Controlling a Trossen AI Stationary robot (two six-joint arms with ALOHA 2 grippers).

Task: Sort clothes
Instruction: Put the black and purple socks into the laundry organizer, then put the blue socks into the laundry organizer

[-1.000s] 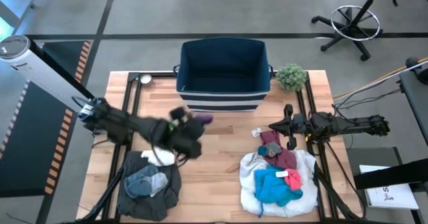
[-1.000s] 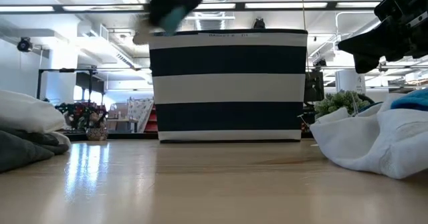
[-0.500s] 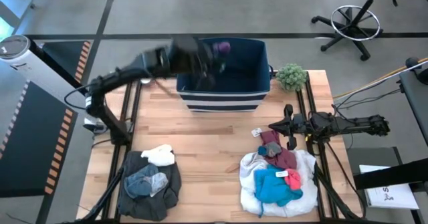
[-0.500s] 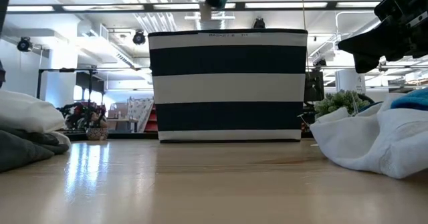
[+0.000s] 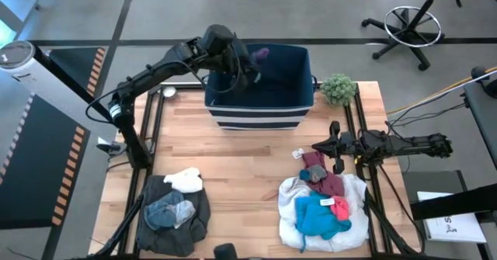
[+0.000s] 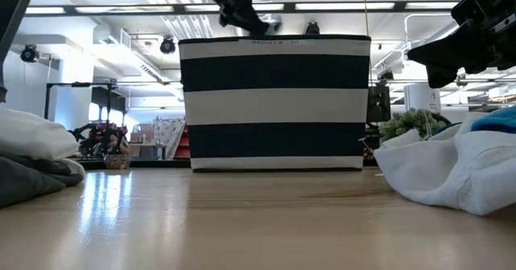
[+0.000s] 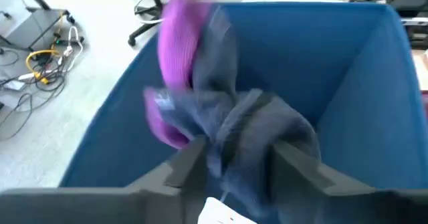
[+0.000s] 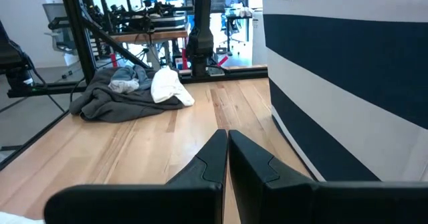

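Navy fabric bin with white stripes (image 5: 260,97), open-topped, directly beneath the left gripper (image 7: 231,154). Dropping from its opening jaws into the bin: small dark grey garment with purple-pink trim (image 7: 221,110). Soft, light, limp; likely to drop freely on release, best gripped at a bunched fold. Right gripper (image 8: 226,158) idle, fingers pressed together, bin wall just beside, dark grey and white pile (image 8: 130,90) well ahead. Dark printed line on bin rim (image 6: 272,42), starting "BASKET".
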